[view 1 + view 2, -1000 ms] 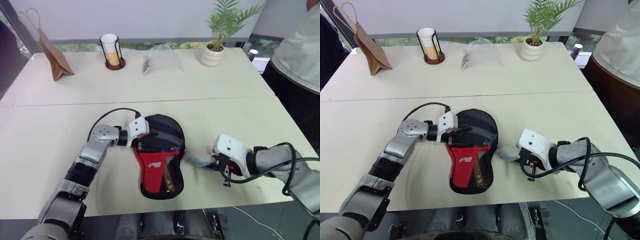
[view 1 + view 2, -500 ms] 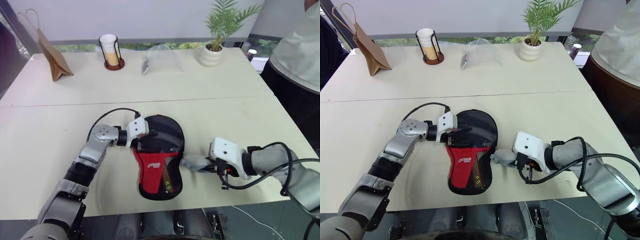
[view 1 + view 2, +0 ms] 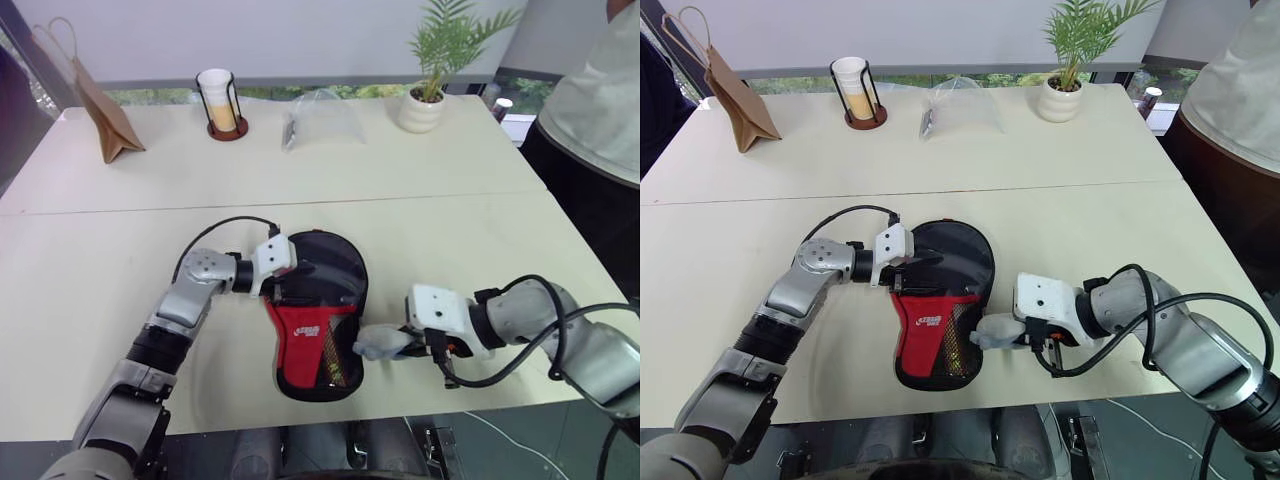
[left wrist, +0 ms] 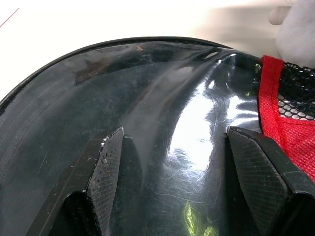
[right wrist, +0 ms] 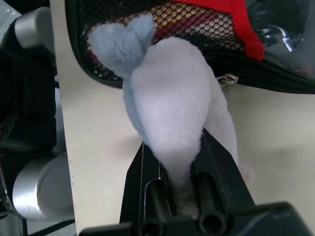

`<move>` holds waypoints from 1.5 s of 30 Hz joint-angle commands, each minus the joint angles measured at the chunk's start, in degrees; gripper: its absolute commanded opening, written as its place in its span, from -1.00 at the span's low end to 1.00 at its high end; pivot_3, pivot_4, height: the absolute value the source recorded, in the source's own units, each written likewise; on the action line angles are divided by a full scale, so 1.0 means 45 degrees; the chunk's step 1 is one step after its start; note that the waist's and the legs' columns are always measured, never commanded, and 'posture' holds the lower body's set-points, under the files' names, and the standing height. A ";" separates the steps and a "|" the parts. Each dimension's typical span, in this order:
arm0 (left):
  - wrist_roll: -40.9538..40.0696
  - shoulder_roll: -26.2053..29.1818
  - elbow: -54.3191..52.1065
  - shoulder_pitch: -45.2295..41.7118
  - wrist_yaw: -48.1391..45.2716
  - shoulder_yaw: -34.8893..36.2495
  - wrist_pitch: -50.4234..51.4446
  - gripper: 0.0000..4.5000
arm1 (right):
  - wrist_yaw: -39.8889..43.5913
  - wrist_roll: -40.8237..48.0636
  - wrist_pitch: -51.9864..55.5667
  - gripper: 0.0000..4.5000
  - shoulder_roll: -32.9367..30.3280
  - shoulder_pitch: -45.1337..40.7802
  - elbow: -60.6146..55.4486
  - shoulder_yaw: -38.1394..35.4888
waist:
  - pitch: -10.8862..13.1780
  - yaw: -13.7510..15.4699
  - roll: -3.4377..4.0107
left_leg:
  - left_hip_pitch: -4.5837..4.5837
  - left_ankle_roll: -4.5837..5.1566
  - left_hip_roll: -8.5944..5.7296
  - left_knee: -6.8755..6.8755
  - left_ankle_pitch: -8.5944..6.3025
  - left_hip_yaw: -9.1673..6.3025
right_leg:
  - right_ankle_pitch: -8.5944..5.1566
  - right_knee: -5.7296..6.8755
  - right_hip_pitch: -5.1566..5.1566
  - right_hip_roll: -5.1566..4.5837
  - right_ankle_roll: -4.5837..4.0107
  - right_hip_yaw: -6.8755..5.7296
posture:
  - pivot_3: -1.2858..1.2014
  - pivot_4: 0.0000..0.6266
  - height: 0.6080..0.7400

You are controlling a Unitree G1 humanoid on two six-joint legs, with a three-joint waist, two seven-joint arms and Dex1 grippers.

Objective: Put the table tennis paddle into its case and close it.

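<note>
Paddle-shaped black fabric zip case (image 3: 318, 312) with red panel, white logo and mesh pocket lies flat on the cream table (image 3: 90, 270), near its front edge, round end away from the robot, narrow end toward it. Table tennis paddle: cannot tell where it is; some red and yellow shows through the mesh in the right wrist view, not clear what. Left pincer (image 3: 290, 283) rests on the glossy black round part of the case, at its left side; left wrist view shows its two black fingers (image 4: 106, 169) spread apart, released, pads down on the black surface, nothing between them. Right pincer (image 3: 1012, 332) sits just right of the case's lower half, clenched on a white and blue-grey plush toy; in the right wrist view the toy's base is pinched between the fingers and its fuzzy end touches the case's mesh edge. Far side of the table: brown paper bag (image 3: 105, 112) at left, white cup in a black wire holder (image 3: 221, 102), clear plastic bag (image 3: 320, 115), small potted palm in white pot (image 3: 428, 92). A person in a light top (image 3: 600, 95) stands at the right edge.
</note>
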 commanded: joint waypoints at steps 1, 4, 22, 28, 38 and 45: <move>0.0591 0.0455 0.0423 0.0575 0.0078 -0.0471 0.0472 0.54 | 0.0791 0.0093 -0.0480 -0.98 -0.0470 0.0537 -0.0226 0.0193 | 0.0000 0.0006 0.0000 | 0.0000 0.0000 0.0000 0.0000 0.0000 0.0000 | 0.0000 0.0000 0.0001 0.0000 0.0000 0.0000 | 0.03 -0.52 1.00; 0.0611 0.0469 0.0341 0.0638 0.0111 -0.0486 0.0513 0.54 | 0.0984 0.0161 -0.0706 -0.98 -0.0762 0.0887 -0.0315 0.0036 | 0.0000 0.0013 0.0000 | 0.0000 0.0000 -0.0001 0.0000 0.0000 0.0001 | -0.0002 -0.0002 0.0002 -0.0001 0.0001 0.0000 | 0.03 -0.52 1.00; 0.0686 0.0424 0.0378 0.0592 0.0224 -0.0536 0.0527 0.54 | 0.1265 -0.0149 -0.2269 -0.98 -0.1999 0.2402 0.0276 -0.0967 | -0.0013 0.0084 0.0008 | 0.0000 0.0000 -0.0009 0.0000 -0.0002 0.0000 | -0.0006 -0.0008 0.0014 -0.0008 0.0006 -0.0001 | 0.03 -0.52 1.00; 0.0698 0.0423 0.0420 0.0598 0.0274 -0.0560 0.0497 0.54 | 0.1261 0.0176 -0.2154 -0.98 -0.2051 0.2616 0.0048 -0.1232 | -0.0018 0.0376 0.0013 | 0.0000 0.0001 -0.0012 0.0001 -0.0003 0.0001 | -0.0008 -0.0018 0.0017 -0.0011 0.0008 0.0000 | 0.03 -0.52 1.00; 0.0684 0.0480 0.0252 0.0721 0.0272 -0.0619 0.0551 0.54 | 0.1221 -0.0989 -0.2515 -0.98 -0.1640 0.1977 0.0065 0.0077 | -0.0066 0.0348 0.0015 | 0.0002 0.0002 -0.0012 0.0001 -0.0004 -0.0006 | -0.0012 -0.0034 0.0028 -0.0008 0.0016 -0.0002 | 0.03 -0.52 1.00; 0.0670 0.0440 0.0292 0.0706 0.0349 -0.0660 0.0507 0.54 | 0.0450 -0.0044 -0.0459 -0.98 -0.1190 0.1031 0.0725 -0.1585 | -0.0086 0.0330 0.0000 | 0.0016 0.0002 -0.0008 0.0001 -0.0004 -0.0005 | -0.0011 -0.0030 0.0033 -0.0005 0.0016 -0.0002 | 0.03 -0.52 1.00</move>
